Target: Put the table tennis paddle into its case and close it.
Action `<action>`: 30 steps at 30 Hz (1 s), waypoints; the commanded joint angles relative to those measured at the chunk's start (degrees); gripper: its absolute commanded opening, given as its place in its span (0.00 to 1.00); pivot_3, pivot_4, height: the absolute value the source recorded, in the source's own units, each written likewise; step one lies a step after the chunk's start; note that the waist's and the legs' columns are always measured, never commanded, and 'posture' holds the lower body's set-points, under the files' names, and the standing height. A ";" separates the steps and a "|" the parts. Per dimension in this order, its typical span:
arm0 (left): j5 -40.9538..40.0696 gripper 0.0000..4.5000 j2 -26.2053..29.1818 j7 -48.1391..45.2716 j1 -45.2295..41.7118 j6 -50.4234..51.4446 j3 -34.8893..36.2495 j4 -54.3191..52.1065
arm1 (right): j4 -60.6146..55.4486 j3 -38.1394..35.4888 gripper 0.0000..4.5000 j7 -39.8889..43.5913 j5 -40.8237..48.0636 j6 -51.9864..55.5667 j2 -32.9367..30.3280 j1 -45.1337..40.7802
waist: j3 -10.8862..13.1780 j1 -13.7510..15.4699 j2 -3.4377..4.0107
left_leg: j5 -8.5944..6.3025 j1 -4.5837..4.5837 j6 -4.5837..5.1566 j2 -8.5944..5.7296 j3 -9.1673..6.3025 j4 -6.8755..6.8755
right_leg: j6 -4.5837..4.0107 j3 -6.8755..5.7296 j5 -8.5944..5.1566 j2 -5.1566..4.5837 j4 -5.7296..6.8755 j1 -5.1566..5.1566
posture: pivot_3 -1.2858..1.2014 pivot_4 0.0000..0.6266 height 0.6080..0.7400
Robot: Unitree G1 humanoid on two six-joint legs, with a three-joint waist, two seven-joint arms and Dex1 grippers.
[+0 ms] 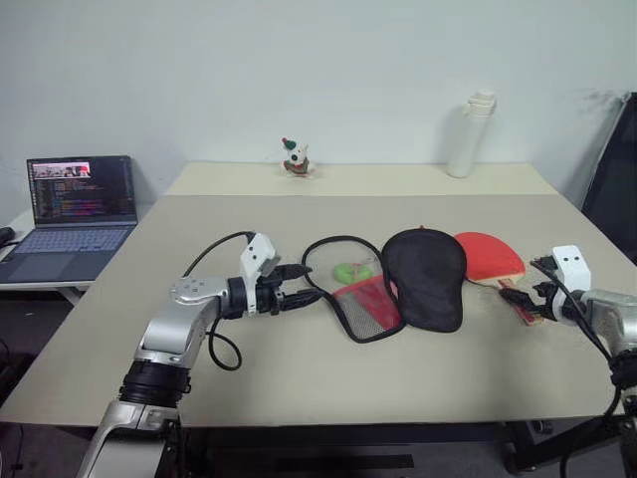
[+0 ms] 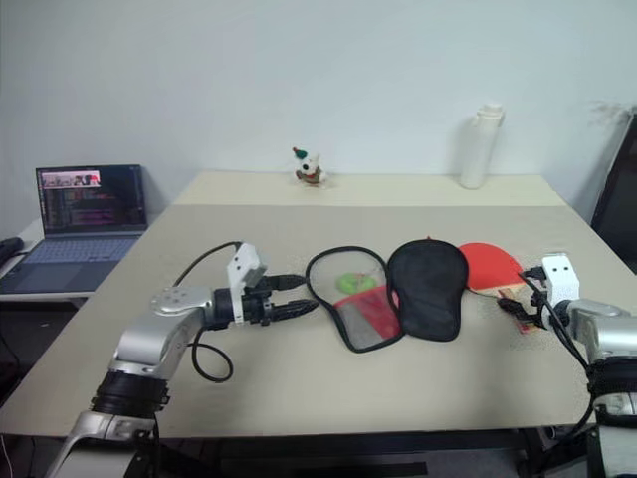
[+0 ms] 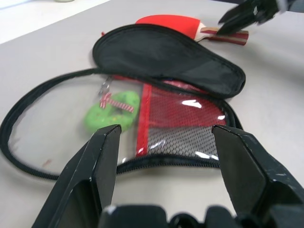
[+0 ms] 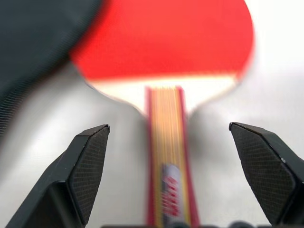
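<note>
1. Nearest the head camera is the left hand (image 1: 299, 291), low over the table (image 1: 299, 383) with its fingers spread apart and nothing between them. Its tips point at the open edge of the case (image 1: 398, 284), likely so it can pin or lift that edge when the paddle comes in.
2. The case lies unzipped mid-table. Its black half (image 1: 426, 277) is folded over to the right, and the clear-and-mesh half (image 1: 353, 289) lies flat to the left, so the mouth is wide open and ready for loading. A small green item (image 3: 111, 108) sits inside under the clear panel.
3. The table tennis paddle (image 1: 488, 257) rests flat on the table just right of the case. Its red face is partly tucked under the black flap and its handle (image 4: 167, 156) points toward the right hand (image 4: 168, 175).
4. The right hand's fingers are open wide with the handle lying between them, untouched. It looks lined up for a grip along the handle.
5. The paddle is not yet in the case and the zip is open, so most of the task remains.
6. A laptop (image 1: 75, 214), a white bottle (image 1: 468, 134) and a small figurine (image 1: 295, 157) stand well apart from the work.
</note>
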 commanded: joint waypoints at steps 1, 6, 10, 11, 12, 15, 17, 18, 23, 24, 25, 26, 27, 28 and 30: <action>-0.07 0.74 0.08 -0.60 -1.67 -1.21 0.02 0.10 | 4.32 -0.82 0.99 0.03 -1.41 -3.75 0.37 -3.31 | 0.00 -0.02 0.00 | 0.00 0.00 0.00 0.00 0.00 0.00 | 0.00 0.00 0.00 0.00 0.00 0.00 | 0.52 0.24 1.00; -0.08 0.74 0.05 -0.50 -1.71 -1.57 -0.08 0.20 | 9.29 -0.22 0.99 -0.21 -2.93 -6.47 2.60 -4.83 | 0.00 -0.03 0.00 | 0.00 0.01 0.00 0.00 -0.02 0.01 | 0.00 -0.01 0.00 0.01 0.01 0.02 | 0.52 0.24 1.00; -0.11 0.74 0.23 -0.44 -0.85 -1.67 0.00 -0.33 | 10.54 0.05 0.95 -1.21 -4.06 -8.14 4.52 -5.15 | 0.00 -0.18 0.00 | 0.00 0.05 0.00 0.00 0.01 0.06 | 0.04 0.03 0.03 0.01 0.00 0.08 | 0.52 0.24 1.00; -0.12 0.74 0.32 -0.43 -0.61 -1.70 0.08 -0.43 | 10.52 0.12 0.90 -1.90 -4.48 -8.53 5.01 -5.09 | 0.00 -0.25 0.00 | 0.00 0.09 0.00 0.01 0.02 0.06 | 0.05 0.04 0.04 0.01 0.00 0.11 | 0.52 0.24 1.00; -0.14 0.74 0.39 -0.41 -0.45 -1.72 0.15 -0.47 | 10.46 0.14 0.87 -2.60 -5.01 -8.86 5.36 -4.98 | 0.00 -0.30 -0.01 | 0.00 0.12 0.00 0.02 0.02 0.07 | 0.06 0.05 0.04 0.01 0.01 0.13 | 0.52 0.24 1.00; -0.10 0.74 0.55 -0.39 -0.16 -1.88 0.29 -0.43 | 10.61 -0.43 0.66 -4.68 -5.74 -9.43 5.88 -4.66 | -0.02 -0.32 -0.03 | 0.01 0.21 0.00 0.07 0.02 0.08 | 0.07 0.05 0.04 0.05 0.03 0.20 | 0.52 0.24 1.00; -0.11 0.74 0.63 -0.34 0.04 -1.99 0.38 -0.43 | 10.59 -1.49 0.49 -5.79 -5.34 -9.27 6.22 -4.51 | -0.05 -0.32 -0.08 | 0.01 0.24 0.00 0.07 0.01 0.10 | 0.08 0.04 0.04 0.05 0.04 0.23 | 0.52 0.24 1.00; -0.15 0.74 0.71 -0.31 0.18 -2.04 0.47 -0.46 | 10.13 -2.03 0.42 -6.15 -5.00 -8.83 6.41 -4.31 | -0.06 -0.31 -0.10 | 0.01 0.24 -0.01 0.07 0.00 0.11 | 0.09 0.04 0.04 0.05 0.04 0.25 | 0.52 0.24 1.00; -0.31 0.74 1.25 -0.20 0.98 -2.44 0.96 -0.27 | 5.98 -6.13 0.24 -9.49 -2.76 -5.07 6.49 -3.13 | -0.06 -0.11 -0.10 | 0.02 0.21 -0.01 0.03 0.04 0.17 | 0.15 0.09 0.14 0.02 -0.01 0.27 | 0.52 0.24 1.00; -0.34 0.74 1.28 -0.11 1.04 -2.48 1.00 -0.24 | 5.06 -7.05 0.24 -10.50 -2.53 -4.81 6.29 -3.01 | -0.06 -0.03 -0.10 | 0.02 0.19 -0.01 0.03 0.03 0.17 | 0.14 0.09 0.15 0.01 -0.02 0.26 | 0.52 0.24 1.00; -0.37 0.74 1.30 -0.04 1.07 -2.51 1.01 -0.23 | 4.32 -7.68 0.24 -11.17 -2.35 -4.55 6.19 -2.89 | -0.06 0.00 -0.10 | 0.02 0.18 -0.01 0.02 0.02 0.17 | 0.14 0.08 0.15 0.00 -0.02 0.26 | 0.52 0.24 1.00; -0.41 0.74 1.37 0.13 1.17 -2.51 1.12 -0.26 | 2.36 -8.99 0.24 -12.44 -1.77 -3.92 5.94 -2.83 | -0.06 0.01 -0.10 | 0.02 0.17 -0.01 0.01 0.01 0.16 | 0.13 0.08 0.15 0.00 -0.03 0.25 | 0.52 0.24 1.00; -0.45 0.74 1.47 0.28 1.34 -2.51 1.22 -0.33 | -0.82 -10.28 0.24 -13.61 -0.99 -2.73 5.71 -2.67 | -0.03 0.03 -0.05 | 0.01 0.15 -0.01 0.00 0.01 0.15 | 0.13 0.08 0.15 -0.02 -0.04 0.25 | 0.52 0.24 1.00; -0.48 0.74 1.54 0.37 1.45 -2.52 1.29 -0.38 | -3.19 -11.15 0.24 -14.47 -0.38 -1.78 5.58 -2.50 | 0.01 0.04 0.02 | 0.01 0.12 0.00 -0.03 0.02 0.14 | 0.14 0.08 0.15 -0.04 -0.03 0.21 | 0.52 0.24 1.00; -0.59 0.74 1.64 0.60 1.80 -2.37 1.46 -0.67 | -12.25 -13.07 0.24 -16.34 1.68 2.53 6.08 -1.65 | 0.11 0.11 0.19 | 0.01 0.04 0.00 -0.05 0.03 0.10 | 0.14 0.10 0.15 -0.06 -0.02 0.10 | 0.52 0.24 1.00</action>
